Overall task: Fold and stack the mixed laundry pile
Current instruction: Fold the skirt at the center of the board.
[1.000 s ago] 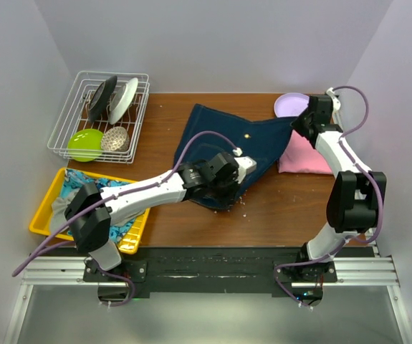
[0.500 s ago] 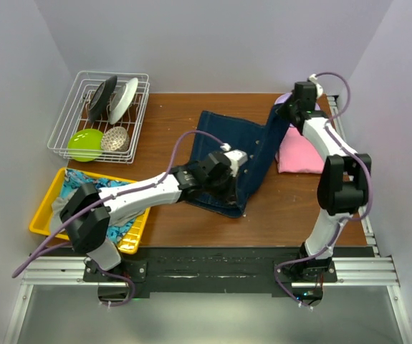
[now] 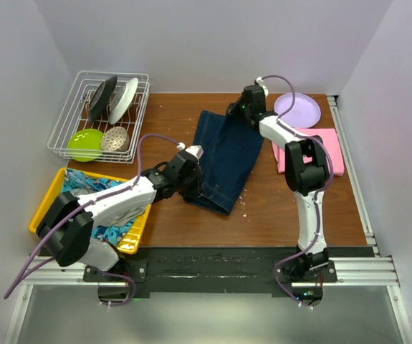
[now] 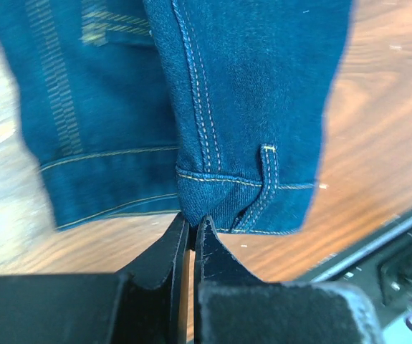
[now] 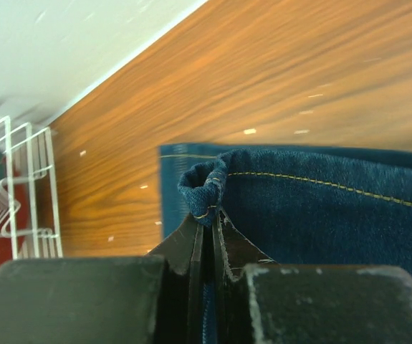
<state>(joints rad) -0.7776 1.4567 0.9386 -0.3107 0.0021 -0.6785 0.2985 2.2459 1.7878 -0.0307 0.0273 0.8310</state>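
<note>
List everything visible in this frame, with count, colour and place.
denim garment: 1, dark blue, table centre
folded garment: 1, pink, right side, partly under the right arm
patterned cloth: 1, blue-turquoise, in the tray
tray: 1, yellow, front left
dish rack: 1, white wire, back left
dark plate: 1, black, upright in rack
white plate: 1, white, upright in rack
bowl: 1, green, rack front
purple plate: 1, lilac, back right
table: 1, brown wood
left gripper: 1, black, shut on denim's near hem
right gripper: 1, black, shut on denim's far edge

White arms (image 3: 120, 202), black joints, purple cables (image 3: 276, 77).
</note>
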